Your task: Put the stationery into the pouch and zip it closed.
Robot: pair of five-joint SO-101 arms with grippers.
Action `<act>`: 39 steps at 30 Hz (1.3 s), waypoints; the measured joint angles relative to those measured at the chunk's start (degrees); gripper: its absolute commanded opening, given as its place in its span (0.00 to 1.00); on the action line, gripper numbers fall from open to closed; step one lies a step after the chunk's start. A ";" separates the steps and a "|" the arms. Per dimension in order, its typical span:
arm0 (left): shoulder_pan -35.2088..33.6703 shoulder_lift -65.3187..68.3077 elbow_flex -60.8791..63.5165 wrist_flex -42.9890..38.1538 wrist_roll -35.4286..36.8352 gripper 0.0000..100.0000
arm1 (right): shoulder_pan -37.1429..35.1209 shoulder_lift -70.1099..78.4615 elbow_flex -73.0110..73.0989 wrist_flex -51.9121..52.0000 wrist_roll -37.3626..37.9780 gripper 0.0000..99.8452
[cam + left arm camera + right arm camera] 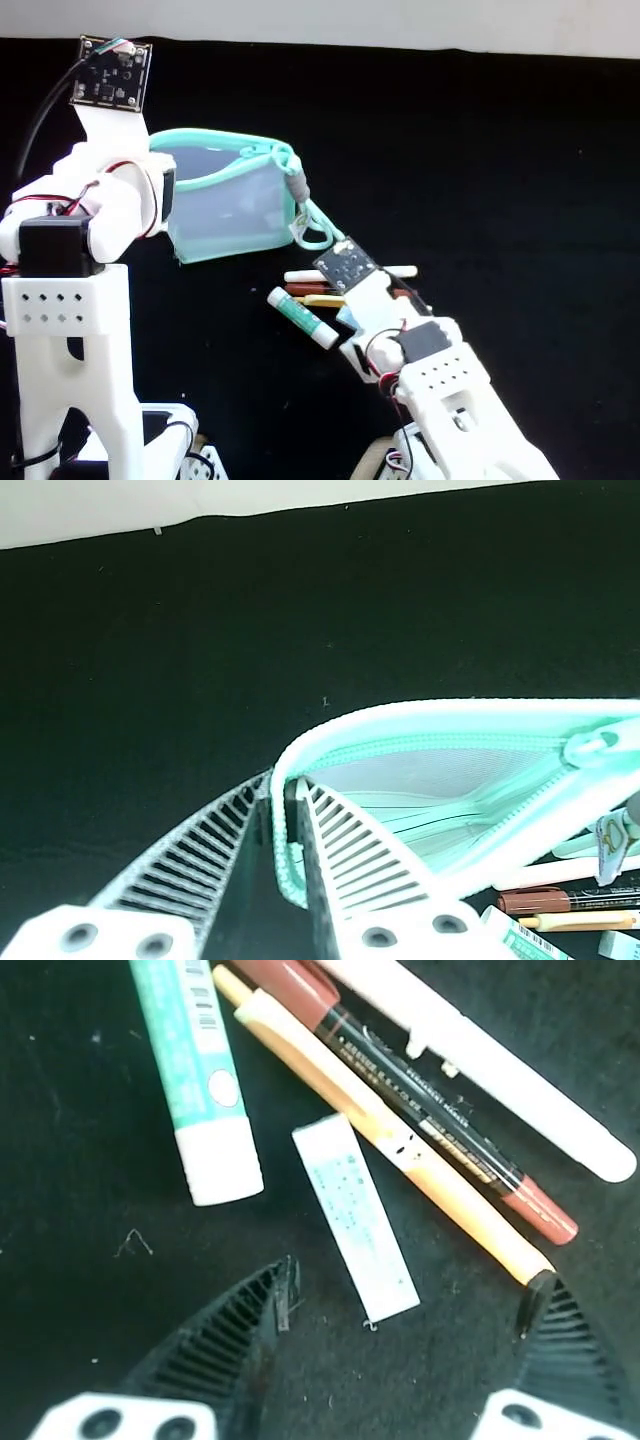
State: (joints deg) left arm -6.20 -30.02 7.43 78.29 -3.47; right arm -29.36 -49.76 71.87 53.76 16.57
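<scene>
Upper left of high view: mint-green translucent zip pouch (pixel 225 205), unzipped, rim pinched by left gripper (pixel 287 805). From right wrist, close up: right gripper (pixel 410 1280) spread wide over small white rectangular eraser (pixel 355 1215).

A black table surface (pixel 520 150) meets a white band (pixel 400 15) (along its far edge).

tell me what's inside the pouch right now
Only pale lining shows through the open mouth of the pouch; no stationery in the part visible. The left gripper pinching its rim and the near wall cover the bottom. The pens lie outside.
</scene>
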 measured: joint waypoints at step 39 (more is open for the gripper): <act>0.00 -0.09 -0.09 1.67 0.00 0.01 | 7.65 -0.53 -34.46 18.81 -11.08 0.01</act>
State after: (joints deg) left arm -6.20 -30.11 7.34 79.96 -3.47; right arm -21.71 -50.29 37.41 72.57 5.49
